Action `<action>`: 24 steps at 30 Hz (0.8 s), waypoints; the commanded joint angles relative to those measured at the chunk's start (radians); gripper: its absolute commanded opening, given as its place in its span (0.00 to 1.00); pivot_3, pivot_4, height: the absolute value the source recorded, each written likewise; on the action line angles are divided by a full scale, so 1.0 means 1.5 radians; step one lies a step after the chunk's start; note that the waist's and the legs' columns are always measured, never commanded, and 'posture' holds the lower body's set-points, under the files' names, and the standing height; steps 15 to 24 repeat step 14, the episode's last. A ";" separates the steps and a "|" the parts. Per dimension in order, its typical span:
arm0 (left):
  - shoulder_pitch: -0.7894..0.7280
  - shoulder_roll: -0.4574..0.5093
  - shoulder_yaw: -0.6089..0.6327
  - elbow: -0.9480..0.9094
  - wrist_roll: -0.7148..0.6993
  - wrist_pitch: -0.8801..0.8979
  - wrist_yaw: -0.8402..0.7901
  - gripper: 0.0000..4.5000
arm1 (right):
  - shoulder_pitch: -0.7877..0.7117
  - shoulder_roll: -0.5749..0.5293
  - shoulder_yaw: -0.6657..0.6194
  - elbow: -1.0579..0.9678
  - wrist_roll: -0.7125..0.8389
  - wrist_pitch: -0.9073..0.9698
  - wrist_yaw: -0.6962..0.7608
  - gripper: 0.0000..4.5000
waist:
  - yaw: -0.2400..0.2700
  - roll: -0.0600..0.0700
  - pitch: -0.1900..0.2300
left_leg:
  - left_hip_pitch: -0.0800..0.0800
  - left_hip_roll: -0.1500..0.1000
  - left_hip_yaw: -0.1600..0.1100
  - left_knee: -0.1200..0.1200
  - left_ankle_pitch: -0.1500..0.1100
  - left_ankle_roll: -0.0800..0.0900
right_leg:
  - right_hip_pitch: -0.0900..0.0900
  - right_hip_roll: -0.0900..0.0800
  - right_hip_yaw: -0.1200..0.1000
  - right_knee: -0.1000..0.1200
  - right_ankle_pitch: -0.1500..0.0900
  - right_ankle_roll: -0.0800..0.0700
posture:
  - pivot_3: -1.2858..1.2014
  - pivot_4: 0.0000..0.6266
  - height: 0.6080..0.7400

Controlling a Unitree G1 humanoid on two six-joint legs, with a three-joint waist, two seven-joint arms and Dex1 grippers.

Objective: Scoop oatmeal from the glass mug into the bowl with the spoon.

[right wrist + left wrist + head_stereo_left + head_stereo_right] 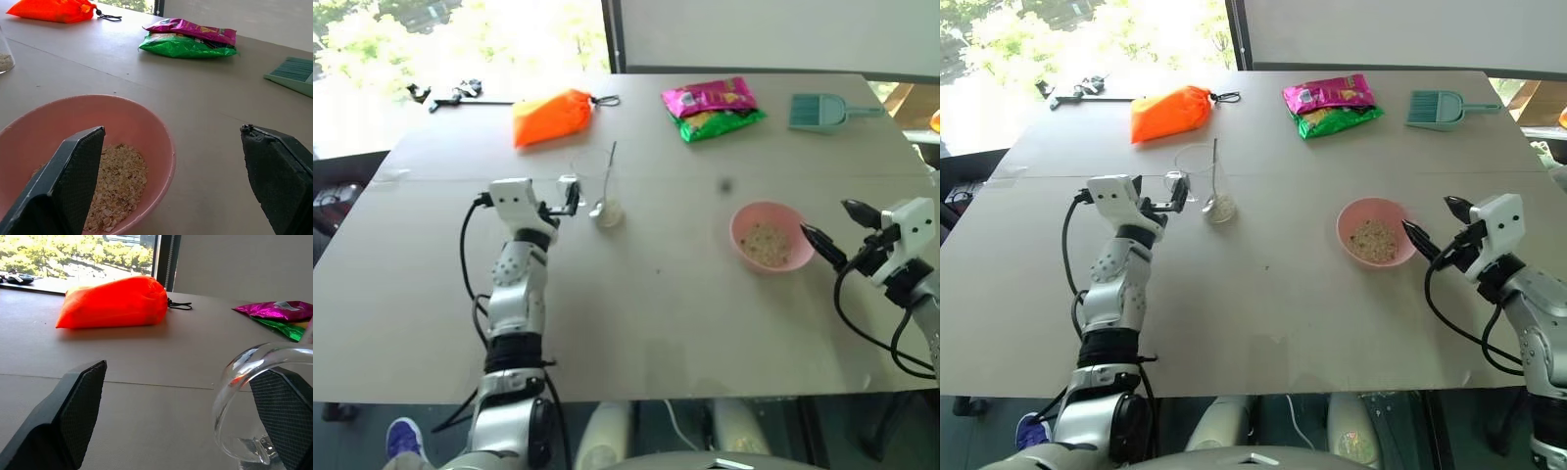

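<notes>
While the left gripper (574, 196) hangs just beside the glass mug (599, 192), its black fingers (80, 409) stand apart and grip nothing; in the left wrist view the mug's thin clear handle curves close against the inner face of one finger, though whether they touch I cannot tell. The mug stands upright on the grey desk (646, 313), towards the robot's left, with a little pale oatmeal (610, 211) at its bottom. The spoon (606, 179) stands in the mug, its shiny oval end down among the flakes and its long thin handle leaning up over the rim.

Well apart from it, to the robot's right, sits the pink bowl (768, 236), holding a small heap of flakes. The right gripper (843, 235) hovers just beside the bowl's right rim, its fingers (73, 181) spread wide and empty; in the right wrist view one finger lies over the bowl's near edge.

Along the far side of the desk lie an orange pouch (552, 117) with a black cord, a pink and green snack packet (712, 108), and a teal dustpan-like scoop (826, 112) near the right corner.
</notes>
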 commanded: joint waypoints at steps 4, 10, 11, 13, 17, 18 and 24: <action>0.182 0.068 0.025 -0.267 -0.116 0.135 -0.073 0.99 | 0.102 -0.046 -0.083 -0.021 0.011 -0.059 0.110 1.00 | 0.007 0.000 0.000 | 0.001 0.000 0.000 -0.001 0.000 0.000 | 0.002 0.000 0.000 -0.001 0.000 0.000 | 0.52 0.24 1.00; 0.375 0.143 0.057 -0.466 -0.232 0.233 -0.141 0.99 | 0.258 -0.064 -0.188 -0.044 0.052 -0.065 0.203 1.00 | 0.011 0.001 0.000 | 0.011 0.001 0.002 -0.009 -0.002 0.003 | 0.010 0.000 0.002 -0.008 0.000 0.000 | 0.52 0.24 1.00; 0.389 0.155 0.064 -0.477 -0.243 0.241 -0.147 0.99 | 0.275 -0.065 -0.202 -0.047 0.057 -0.062 0.211 1.00 | 0.011 0.002 -0.001 | 0.013 0.002 0.002 -0.011 -0.002 0.003 | 0.012 0.000 0.002 -0.010 0.000 0.000 | 0.52 0.24 1.00; 0.406 0.172 0.076 -0.488 -0.260 0.255 -0.156 0.99 | 0.294 -0.069 -0.219 -0.048 0.062 -0.054 0.222 1.00 | 0.012 0.002 -0.001 | 0.016 0.002 0.003 -0.012 -0.002 0.003 | 0.014 0.000 0.002 -0.010 0.000 0.000 | 0.52 0.24 1.00; 0.412 0.180 0.081 -0.489 -0.262 0.258 -0.161 0.99 | 0.299 -0.071 -0.223 -0.050 0.065 -0.051 0.225 1.00 | 0.012 0.002 -0.001 | 0.018 0.003 0.004 -0.013 -0.002 0.003 | 0.016 0.000 0.003 -0.011 0.000 0.000 | 0.52 0.24 1.00; 0.412 0.180 0.081 -0.489 -0.262 0.258 -0.161 0.99 | 0.299 -0.071 -0.223 -0.050 0.065 -0.051 0.225 1.00 | 0.012 0.002 -0.001 | 0.018 0.003 0.004 -0.013 -0.002 0.003 | 0.016 0.000 0.003 -0.011 0.000 0.000 | 0.52 0.24 1.00; 0.412 0.180 0.081 -0.489 -0.262 0.258 -0.161 0.99 | 0.299 -0.071 -0.223 -0.050 0.065 -0.051 0.225 1.00 | 0.012 0.002 -0.001 | 0.018 0.003 0.004 -0.013 -0.002 0.003 | 0.016 0.000 0.003 -0.011 0.000 0.000 | 0.52 0.24 1.00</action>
